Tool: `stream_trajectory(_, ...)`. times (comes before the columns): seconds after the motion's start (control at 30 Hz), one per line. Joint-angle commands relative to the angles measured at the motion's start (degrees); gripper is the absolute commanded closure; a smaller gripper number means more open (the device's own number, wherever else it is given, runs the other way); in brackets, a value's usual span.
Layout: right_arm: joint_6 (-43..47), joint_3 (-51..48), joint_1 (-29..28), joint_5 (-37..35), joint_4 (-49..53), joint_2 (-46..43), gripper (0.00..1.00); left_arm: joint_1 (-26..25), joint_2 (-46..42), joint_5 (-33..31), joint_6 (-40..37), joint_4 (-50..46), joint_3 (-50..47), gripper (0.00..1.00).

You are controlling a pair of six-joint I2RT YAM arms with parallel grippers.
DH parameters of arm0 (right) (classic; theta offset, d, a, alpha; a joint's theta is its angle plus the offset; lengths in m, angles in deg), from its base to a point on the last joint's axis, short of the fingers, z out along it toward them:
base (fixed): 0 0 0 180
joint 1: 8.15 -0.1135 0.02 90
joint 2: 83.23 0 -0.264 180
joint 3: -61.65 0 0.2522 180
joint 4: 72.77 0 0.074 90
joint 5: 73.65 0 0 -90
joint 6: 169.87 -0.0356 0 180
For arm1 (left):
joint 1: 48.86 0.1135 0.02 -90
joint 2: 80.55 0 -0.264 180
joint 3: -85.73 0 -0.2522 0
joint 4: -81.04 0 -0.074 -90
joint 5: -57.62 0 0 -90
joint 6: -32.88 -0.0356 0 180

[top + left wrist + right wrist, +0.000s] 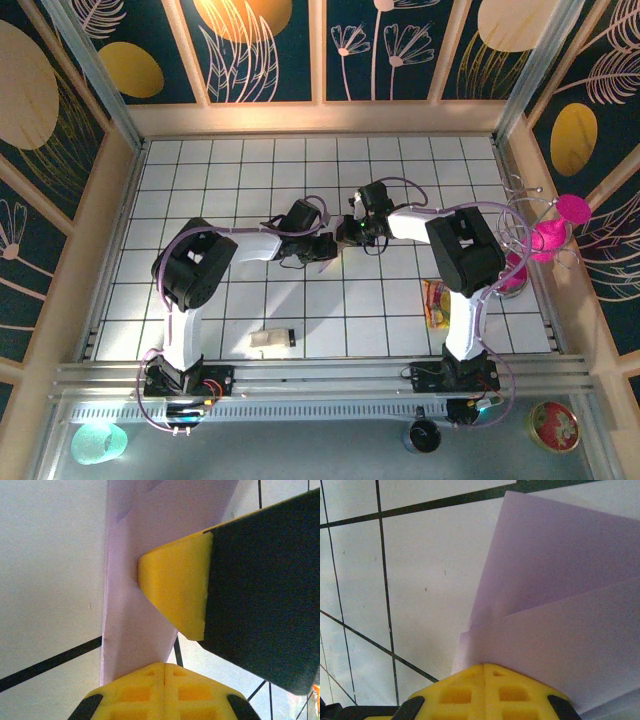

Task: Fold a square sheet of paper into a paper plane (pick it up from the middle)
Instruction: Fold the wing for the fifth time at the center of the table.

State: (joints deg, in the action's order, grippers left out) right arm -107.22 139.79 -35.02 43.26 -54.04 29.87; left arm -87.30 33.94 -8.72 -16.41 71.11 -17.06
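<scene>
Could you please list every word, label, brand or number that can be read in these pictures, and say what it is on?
None is readable.
The snack packet has print too small to read.
The round tin has a lid pattern too blurred to read.
The sheet of paper is blank.

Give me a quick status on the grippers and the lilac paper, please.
Left gripper, right gripper both shut on lilac paper. Folds visible. Snack packet, white block lie aside.
</scene>
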Motion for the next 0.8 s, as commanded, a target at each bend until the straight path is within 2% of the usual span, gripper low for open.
stream_trajectory(0.0, -0.20, -1.54, 0.14, -1.87, 2.88, 3.18, 0.96, -0.07, 1.61, 0.40, -1.07, -2.33, 0.66, 1.00)
stream_trajectory(0.33, 0.01, -1.36, 0.24, -3.69, 4.63, 4.24, 0.96, -0.08, 0.27, 0.89, -1.22, -3.81, -3.54, 1.00)
stream_trajectory(0.77, -0.16, -1.01, 0.36, -4.66, 5.43, 5.08, 0.96, -0.66, -4.81, 2.56, -5.21, -10.74, -12.41, 1.00)
